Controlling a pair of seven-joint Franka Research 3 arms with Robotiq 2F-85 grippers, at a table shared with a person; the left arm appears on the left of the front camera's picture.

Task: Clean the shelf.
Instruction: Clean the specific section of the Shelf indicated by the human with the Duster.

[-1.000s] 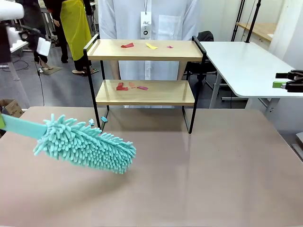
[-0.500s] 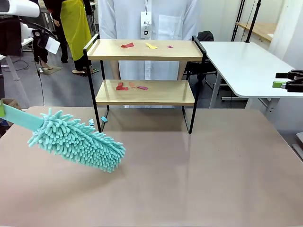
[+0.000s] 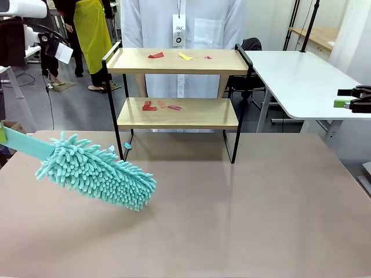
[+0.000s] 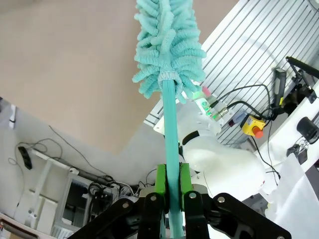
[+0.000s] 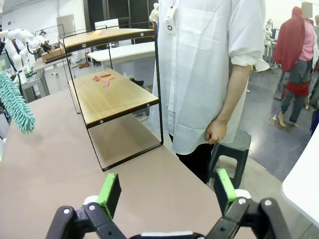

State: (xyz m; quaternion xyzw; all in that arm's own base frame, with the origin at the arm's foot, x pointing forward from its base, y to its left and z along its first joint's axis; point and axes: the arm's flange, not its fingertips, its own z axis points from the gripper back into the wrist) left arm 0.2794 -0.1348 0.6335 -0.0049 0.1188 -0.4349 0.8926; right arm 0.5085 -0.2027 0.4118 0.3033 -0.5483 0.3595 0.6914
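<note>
My left gripper (image 4: 172, 175) clenches the teal duster (image 3: 98, 172) by its handle, at eight o'clock of the shelf (image 3: 200, 117), so I can sweep its paper scraps (image 3: 155, 55); right gripper (image 5: 168, 188) stands released.

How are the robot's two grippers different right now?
The left gripper is shut; the right gripper is wide open. The left gripper holds the duster by its handle; the right gripper holds nothing. Both are black with green pads.

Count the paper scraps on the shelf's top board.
3: a red scrap toward the left, a yellow scrap near the middle, a small pink scrap right of it. Tinier bits could be too small to see.
</note>
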